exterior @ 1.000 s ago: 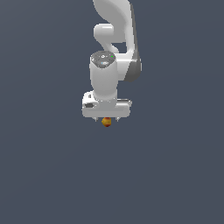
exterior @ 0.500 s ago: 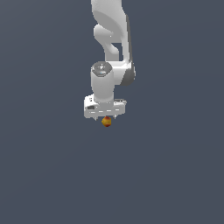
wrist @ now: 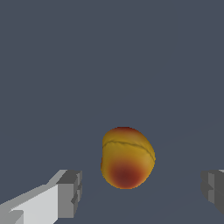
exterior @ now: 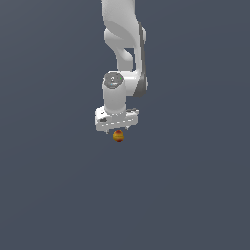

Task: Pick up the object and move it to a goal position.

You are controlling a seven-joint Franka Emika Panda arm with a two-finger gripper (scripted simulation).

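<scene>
Object (wrist: 127,157) between the wide-spread fingers of the gripper (wrist: 142,192), not gripped

Wrist view: yellow-orange ball with a red blotch, clear gaps to both grey fingertips (wrist: 70,193), jaws open. Exterior view: object (exterior: 118,135) just under the white gripper (exterior: 117,128), against the plain grey ground (exterior: 195,195); contact with the ground cannot be told

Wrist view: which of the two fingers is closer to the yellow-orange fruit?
The grey finger with the white bar behind it: a narrower gap separates it from the fruit. The other finger, cut by the picture's edge, stands farther off.
</scene>
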